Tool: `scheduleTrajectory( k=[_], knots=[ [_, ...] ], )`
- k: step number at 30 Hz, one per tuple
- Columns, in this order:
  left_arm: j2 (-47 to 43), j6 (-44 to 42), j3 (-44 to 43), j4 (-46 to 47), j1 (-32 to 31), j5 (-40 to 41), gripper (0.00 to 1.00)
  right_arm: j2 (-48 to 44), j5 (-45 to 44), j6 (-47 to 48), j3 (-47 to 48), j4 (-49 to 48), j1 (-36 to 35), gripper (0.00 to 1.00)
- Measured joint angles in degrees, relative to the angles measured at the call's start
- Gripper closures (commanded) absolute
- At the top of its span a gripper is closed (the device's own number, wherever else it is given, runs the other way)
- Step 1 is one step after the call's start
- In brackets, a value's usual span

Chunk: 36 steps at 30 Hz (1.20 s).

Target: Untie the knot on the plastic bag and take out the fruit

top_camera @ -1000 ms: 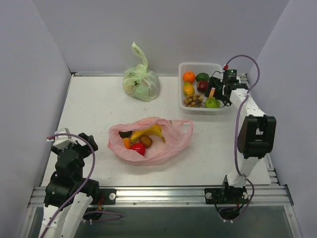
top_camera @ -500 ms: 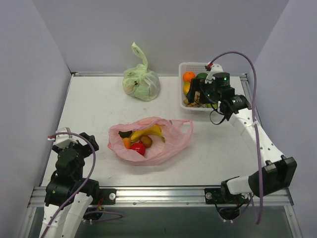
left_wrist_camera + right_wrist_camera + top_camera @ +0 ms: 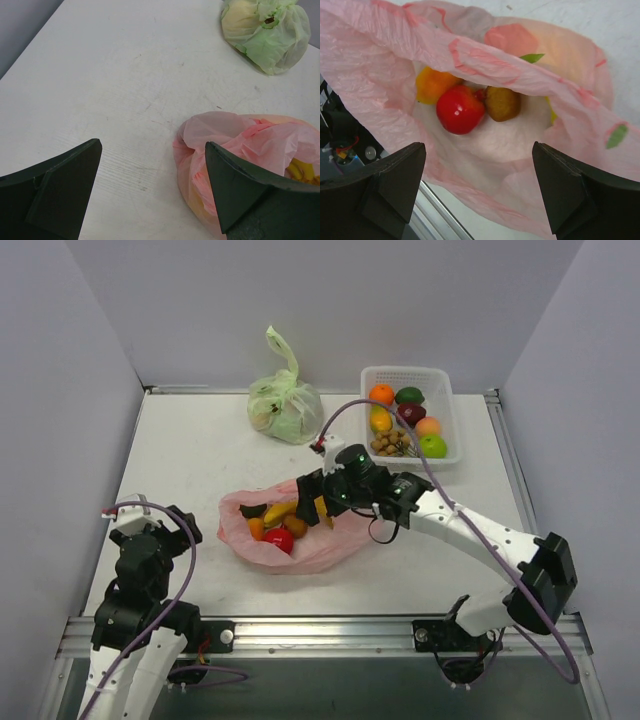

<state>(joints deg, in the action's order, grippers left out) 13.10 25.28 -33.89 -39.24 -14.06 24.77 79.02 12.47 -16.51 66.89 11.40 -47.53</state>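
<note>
The pink plastic bag (image 3: 330, 540) lies open at the middle of the table; its knot is out of view. Inside lies fruit: a yellow banana bunch (image 3: 279, 510), a red apple (image 3: 279, 539) and an orange piece (image 3: 257, 528). My right gripper (image 3: 312, 502) hangs over the bag's mouth, open and empty. Its wrist view looks down on the red apple (image 3: 460, 108), a brown fruit (image 3: 502, 103) and an orange fruit (image 3: 432, 84), the right gripper (image 3: 479, 165) apart from them. My left gripper (image 3: 165, 530) stays open at the near left, the bag (image 3: 240, 145) beside its right finger.
A tied pale green bag (image 3: 285, 405) stands at the back centre, also in the left wrist view (image 3: 267, 32). A white basket (image 3: 408, 370) with several fruits sits at the back right. Grey walls close in three sides.
My right arm has swung from the white basket leftward and forward to above the pink bag's open mouth. The left arm has not moved.
</note>
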Motion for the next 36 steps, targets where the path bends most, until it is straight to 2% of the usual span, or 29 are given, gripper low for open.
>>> scheduleTrajectory(
  k=[8, 15, 23, 29, 32, 35, 36],
  knots=[
    [0.0, 0.0, 0.0, 0.0, 0.0, 0.0, 0.04, 13.1, -0.7, -4.9, -1.5, -8.2, -6.6, 0.1],
    [0.0, 0.0, 0.0, 0.0, 0.3, 0.0, 0.04, 22.6, -1.6, -6.4, 0.2, -10.6, -9.5, 0.07],
    [0.0, 0.0, 0.0, 0.0, 0.8, -0.8, 0.04, 25.2, -1.6, -5.5, 3.0, -11.3, -13.0, 0.04],
    [0.0, -0.1, 0.0, 0.1, 1.2, -1.3, 0.04, 27.2, -2.9, -4.4, 4.5, -11.6, -13.6, 0.07],
    [0.0, -0.2, 0.0, 0.1, 1.2, -1.3, 0.04, 28.3, -3.5, -4.1, 4.7, -11.6, -13.6, 0.13],
    [0.0, -0.3, 0.0, 0.1, 1.4, -1.5, 0.04, 29.1, -3.9, -3.9, 4.7, -11.6, -13.6, 0.34],
    [0.0, -0.3, 0.0, 0.1, 1.4, -1.5, 0.04, 29.1, -4.0, -3.8, 4.7, -11.8, -13.6, 0.46]
  ],
)
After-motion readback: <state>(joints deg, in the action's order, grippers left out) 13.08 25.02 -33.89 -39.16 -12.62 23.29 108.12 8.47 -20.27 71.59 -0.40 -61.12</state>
